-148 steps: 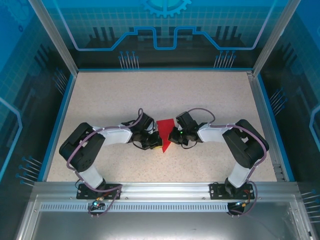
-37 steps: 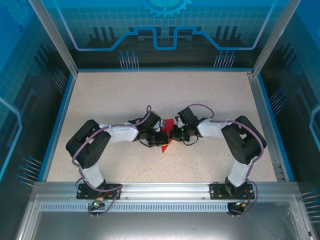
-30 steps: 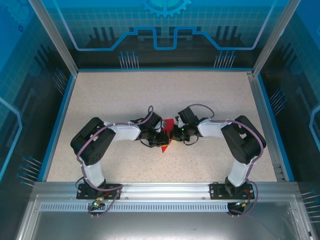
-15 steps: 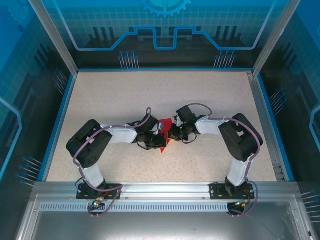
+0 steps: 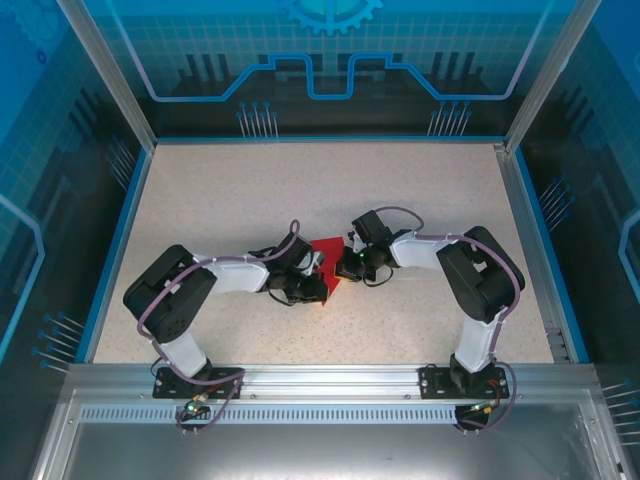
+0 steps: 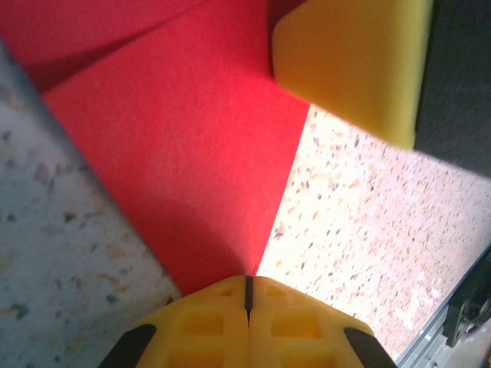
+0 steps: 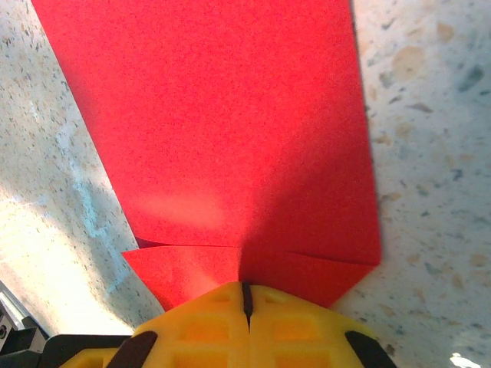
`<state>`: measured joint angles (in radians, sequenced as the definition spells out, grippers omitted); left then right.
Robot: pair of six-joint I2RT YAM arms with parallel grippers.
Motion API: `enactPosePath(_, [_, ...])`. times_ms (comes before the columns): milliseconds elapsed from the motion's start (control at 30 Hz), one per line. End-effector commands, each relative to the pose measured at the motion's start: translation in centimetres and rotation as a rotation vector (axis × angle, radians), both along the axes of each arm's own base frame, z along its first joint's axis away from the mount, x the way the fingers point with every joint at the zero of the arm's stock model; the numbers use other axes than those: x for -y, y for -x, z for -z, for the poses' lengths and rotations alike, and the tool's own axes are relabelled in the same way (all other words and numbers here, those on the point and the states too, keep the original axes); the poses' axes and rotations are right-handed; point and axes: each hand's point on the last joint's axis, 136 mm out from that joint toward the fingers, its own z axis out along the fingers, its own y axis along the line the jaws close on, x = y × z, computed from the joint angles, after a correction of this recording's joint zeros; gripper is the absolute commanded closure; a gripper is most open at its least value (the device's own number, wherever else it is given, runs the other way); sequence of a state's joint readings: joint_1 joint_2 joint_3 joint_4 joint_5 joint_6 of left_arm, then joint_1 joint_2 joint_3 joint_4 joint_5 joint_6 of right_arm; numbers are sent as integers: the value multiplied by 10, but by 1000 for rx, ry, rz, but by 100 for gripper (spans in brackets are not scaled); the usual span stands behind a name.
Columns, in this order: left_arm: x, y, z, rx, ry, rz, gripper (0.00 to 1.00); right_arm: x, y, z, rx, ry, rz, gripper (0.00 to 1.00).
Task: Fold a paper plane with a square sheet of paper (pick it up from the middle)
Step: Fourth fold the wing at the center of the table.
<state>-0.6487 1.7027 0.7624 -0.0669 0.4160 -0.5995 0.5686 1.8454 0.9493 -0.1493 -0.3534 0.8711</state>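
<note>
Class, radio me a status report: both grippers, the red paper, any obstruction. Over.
Left gripper shut, tips at corner of red paper. Right gripper shut at its folded edge. Paper lying on table. No obstruction seen.

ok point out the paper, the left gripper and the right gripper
paper (image 7: pixel 219 115), right wrist view, middle of its flat red face
left gripper (image 6: pixel 247 290), left wrist view, seam between its shut fingers
right gripper (image 7: pixel 245 297), right wrist view, seam between its shut fingers
</note>
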Motion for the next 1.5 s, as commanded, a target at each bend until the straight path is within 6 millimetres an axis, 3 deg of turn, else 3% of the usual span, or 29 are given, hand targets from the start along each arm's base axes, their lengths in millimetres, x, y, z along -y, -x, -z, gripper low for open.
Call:
enactPosePath(0, [-26,48,21,-152,-114,54,100,48,30,60,-135,255,60,97])
enactPosePath(233, [-28,51,18,-138,-136,81,99,45,30,58,-118,255,50,97])
enactPosePath(333, [-24,42,4,-95,-126,89,98,41,28,52,-110,242,50,97])
enactPosePath(433, [-19,26,-18,-16,-109,66,93,36,27,41,-90,236,51,97])
enactPosePath(633, [-26,-21,-56,157,-126,-94,72,23,18,8,-15,163,83,94])
enactPosePath(733, [-22,-41,-71,213,-100,-147,66,17,3,-24,83,103,100,87])
enactPosePath(900, [5,-54,-89,232,42,-161,65,33,-17,-67,219,52,153,58])
enactPosePath(1000, [13,-59,-88,225,76,-166,67,53,-17,-63,230,29,170,47])
enactPosePath(1133, [7,-64,-71,209,20,-202,73,58,-20,-60,224,-16,117,45])
enactPosePath(1333, [-7,-71,-40,171,-91,-280,87,42,-21,-49,182,-56,-6,47])
enactPosePath(1467, [-22,-73,-28,170,-162,-332,92,27,-28,-43,151,-96,-49,52])
